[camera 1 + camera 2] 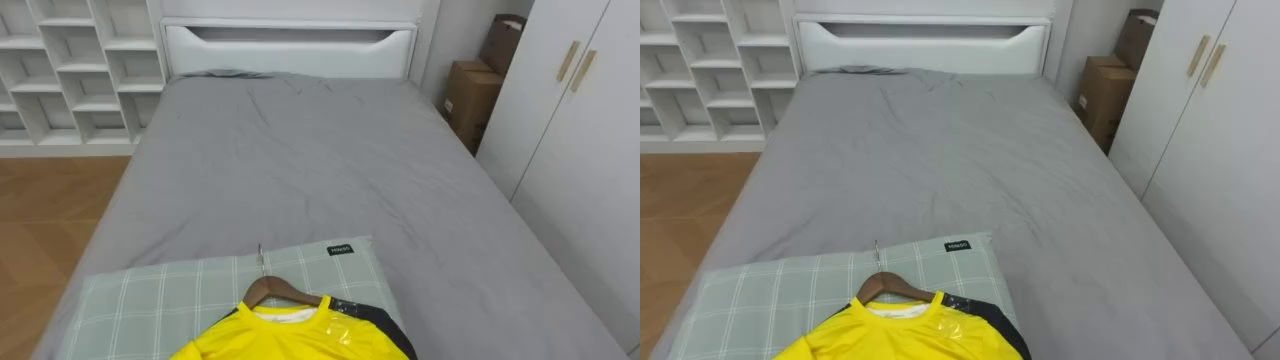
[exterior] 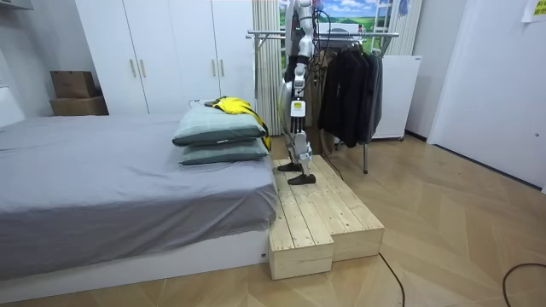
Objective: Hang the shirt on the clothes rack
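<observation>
A yellow shirt (image 1: pixel 300 335) with dark trim sits on a wooden hanger (image 1: pixel 275 288), whose metal hook points toward the headboard. Shirt and hanger lie flat on a green checked pillow (image 1: pixel 160 300) at the foot of the bed. In the room view the yellow shirt (image 2: pixel 235 107) tops two stacked pillows (image 2: pixel 217 128). I stand on a wooden platform (image 2: pixel 316 213) at the bed's foot, facing the bed. My left hand (image 2: pixel 295 108) hangs by my hip, away from the shirt. A clothes rack (image 2: pixel 324 34) stands right behind me.
The grey bed (image 1: pixel 300 150) stretches ahead to a white headboard. White cube shelves (image 1: pixel 70 70) stand at the far left, with cardboard boxes (image 1: pixel 470 95) and a white wardrobe (image 1: pixel 580 130) on the right. Dark garments (image 2: pixel 350 81) hang on the rack.
</observation>
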